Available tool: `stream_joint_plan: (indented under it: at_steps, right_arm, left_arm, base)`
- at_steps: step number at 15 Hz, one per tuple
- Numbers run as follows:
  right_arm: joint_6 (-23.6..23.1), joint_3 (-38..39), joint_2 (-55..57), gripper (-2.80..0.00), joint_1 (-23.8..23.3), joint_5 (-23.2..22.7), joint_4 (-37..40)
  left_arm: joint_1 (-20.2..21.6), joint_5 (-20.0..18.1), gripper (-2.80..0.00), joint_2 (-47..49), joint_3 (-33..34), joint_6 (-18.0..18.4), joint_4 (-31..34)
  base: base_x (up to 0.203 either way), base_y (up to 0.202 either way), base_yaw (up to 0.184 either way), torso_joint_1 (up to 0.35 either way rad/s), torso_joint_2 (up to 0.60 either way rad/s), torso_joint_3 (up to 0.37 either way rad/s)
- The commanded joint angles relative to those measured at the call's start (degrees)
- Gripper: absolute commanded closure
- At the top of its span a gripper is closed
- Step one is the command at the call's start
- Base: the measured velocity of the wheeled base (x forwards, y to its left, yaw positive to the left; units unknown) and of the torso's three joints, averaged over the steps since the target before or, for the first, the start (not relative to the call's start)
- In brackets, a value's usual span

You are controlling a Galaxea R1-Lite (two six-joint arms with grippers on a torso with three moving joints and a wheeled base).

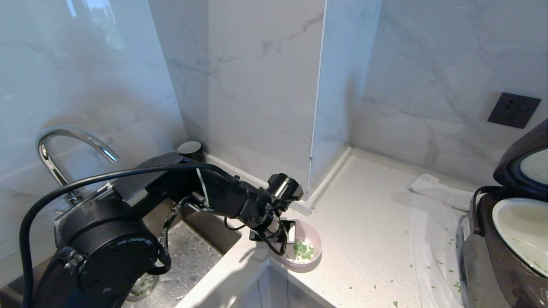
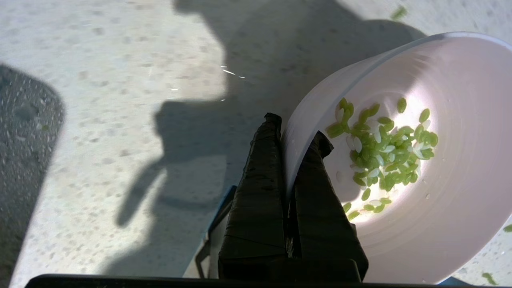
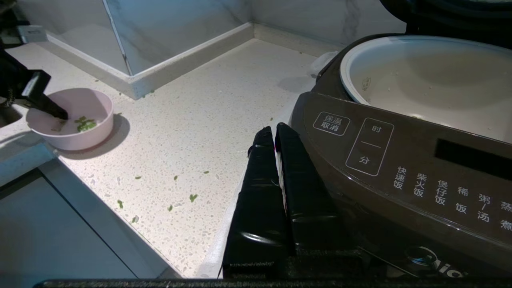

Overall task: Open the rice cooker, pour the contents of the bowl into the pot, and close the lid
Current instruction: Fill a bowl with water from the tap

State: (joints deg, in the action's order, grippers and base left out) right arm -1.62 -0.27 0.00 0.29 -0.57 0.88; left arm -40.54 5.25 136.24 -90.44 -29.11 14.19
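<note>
Speckled white bench [image 1: 368,222] wraps the corner, sink to my left. My left end effector [image 2: 294,138] is pinched shut on the near rim of the bowl [image 2: 440,160], one finger inside, one outside; green contents [image 2: 384,148] sit in the bottom. Bowl is by the bench's front edge near the sink. Rice cooker [image 1: 492,265] lies well to the right w/ lid [image 1: 524,167] up, pot [image 1: 520,226] exposed. Right end effector [image 3: 276,134], closed & empty, is parked beside the cooker. Next, probably: lift, carry rightward.
</note>
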Motion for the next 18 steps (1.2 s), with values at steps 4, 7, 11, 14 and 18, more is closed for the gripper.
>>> stream_joint_plan:
  at_steps: [4, 7, 11, 14, 18]
  right_arm:
    - [-0.05, 0.0, 0.0, 0.0, 0.04, -0.01, 0.0]
    - [-0.05, 0.0, 0.0, 0.0, 0.01, -0.02, 0.0]
    - [-0.05, 0.0, 0.0, 0.0, -0.03, -0.04, 0.0]
    - [-0.05, 0.0, 0.0, 0.0, -0.02, -0.04, 0.0]
    - [-0.05, 0.0, 0.0, 0.0, 0.05, 0.0, 0.0]
  left_arm:
    - [3.98, -0.77, 0.0, -4.26, 5.56, -3.41, 1.16]
    - [5.47, -1.69, 0.0, -11.95, 15.39, -5.28, -1.17]
    - [10.14, -1.7, 0.0, -20.41, 29.53, -8.03, -9.12]
    - [19.01, -1.49, 0.0, -22.52, 32.83, -7.95, -10.91]
    - [29.51, -1.62, 0.0, -21.13, 34.14, -6.81, -11.24]
  base:
    - [0.0, 0.0, 0.0, 0.0, 0.0, 0.0]
    - [0.0, 0.0, 0.0, 0.0, 0.0, 0.0]
    - [0.0, 0.0, 0.0, 0.0, 0.0, 0.0]
    - [0.0, 0.0, 0.0, 0.0, 0.0, 0.0]
    - [0.0, 0.0, 0.0, 0.0, 0.0, 0.0]
